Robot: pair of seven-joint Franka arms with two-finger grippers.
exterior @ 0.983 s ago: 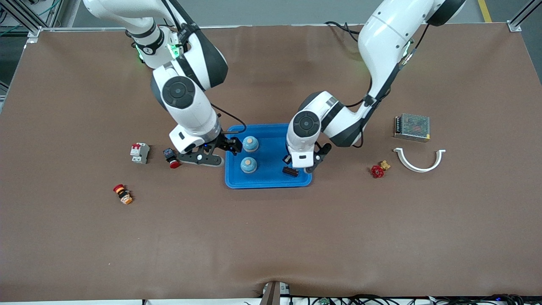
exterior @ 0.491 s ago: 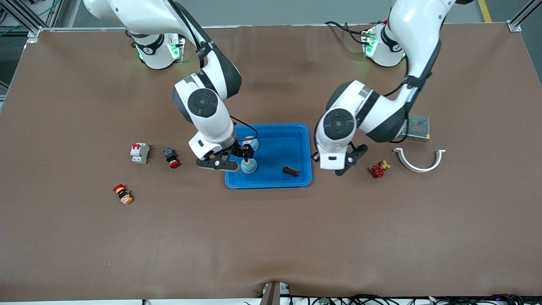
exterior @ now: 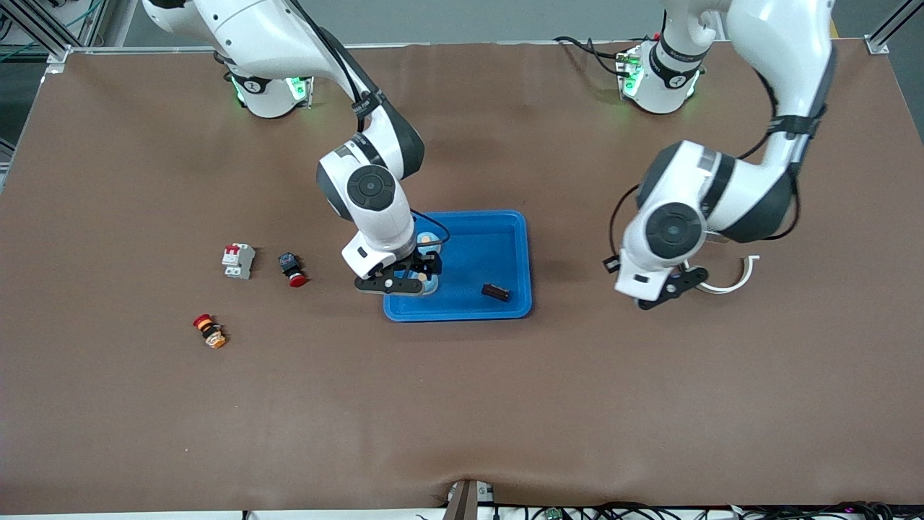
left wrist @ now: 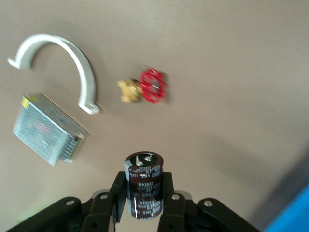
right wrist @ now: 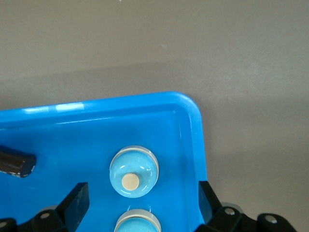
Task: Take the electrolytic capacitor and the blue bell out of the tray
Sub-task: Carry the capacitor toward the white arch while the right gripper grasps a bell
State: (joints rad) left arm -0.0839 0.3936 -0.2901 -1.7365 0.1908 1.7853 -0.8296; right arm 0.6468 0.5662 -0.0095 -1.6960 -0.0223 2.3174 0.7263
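Left gripper [left wrist: 143,203] clenched on a dark capacitor [left wrist: 144,184], held upright between the fingers, up in the air over bare brown table [exterior: 462,404] toward the left arm's end, above the spot by the red valve [left wrist: 152,86] and white curved bracket [left wrist: 63,63]; metal-mesh power supply [left wrist: 46,129] just beside that bracket in the left wrist view. Right gripper [right wrist: 142,200] released, fingers spread wide, well up over the blue tray [exterior: 505,307], still above a blue bell [right wrist: 133,172] at the tray end toward the right arm; second blue bell [right wrist: 137,221] close beside the first, partly out of the right wrist picture. Second dark capacitor [exterior: 495,292] lying on its side in the tray, nearer to the front camera than the tray's middle and toward the left arm's end. On the table toward the right arm's end: white circuit breaker [exterior: 237,260], red-capped push button [exterior: 291,269] beside it, and a red-and-orange button [exterior: 208,331] nearer to the front camera than both.
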